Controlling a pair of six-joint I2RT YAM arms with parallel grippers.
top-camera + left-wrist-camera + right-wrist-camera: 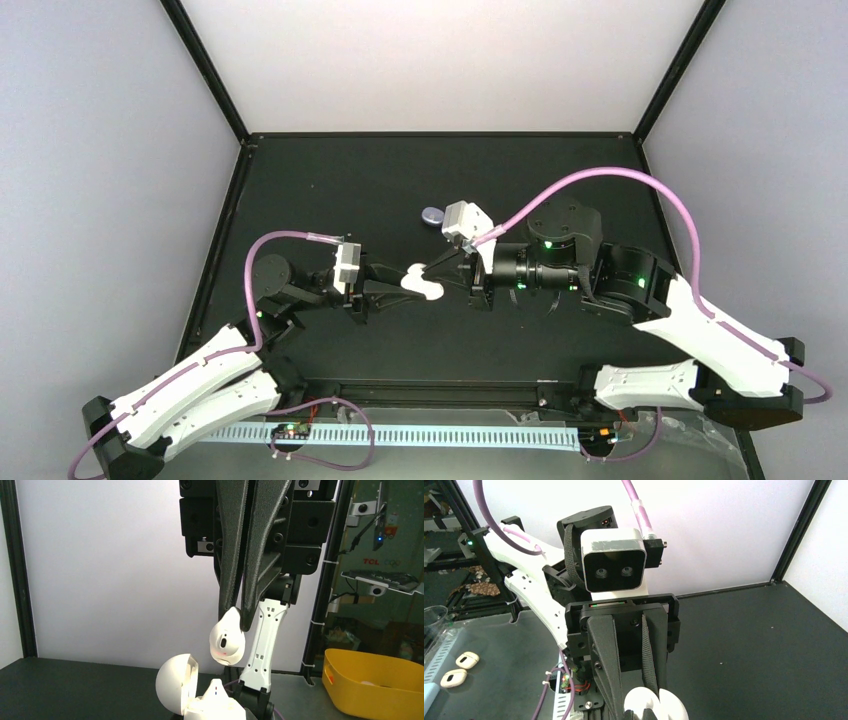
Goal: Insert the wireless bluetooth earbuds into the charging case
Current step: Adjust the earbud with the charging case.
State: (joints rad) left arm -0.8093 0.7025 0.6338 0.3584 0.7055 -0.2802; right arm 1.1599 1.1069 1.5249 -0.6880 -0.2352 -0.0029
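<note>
Glossy white earbud, perhaps pink-tipped, above open white case

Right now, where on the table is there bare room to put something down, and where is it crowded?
Bare: the far strip of the table behind the purple case, and the near strip before the rail. Crowded: the centre, where the left gripper and right gripper meet at the white case.
</note>
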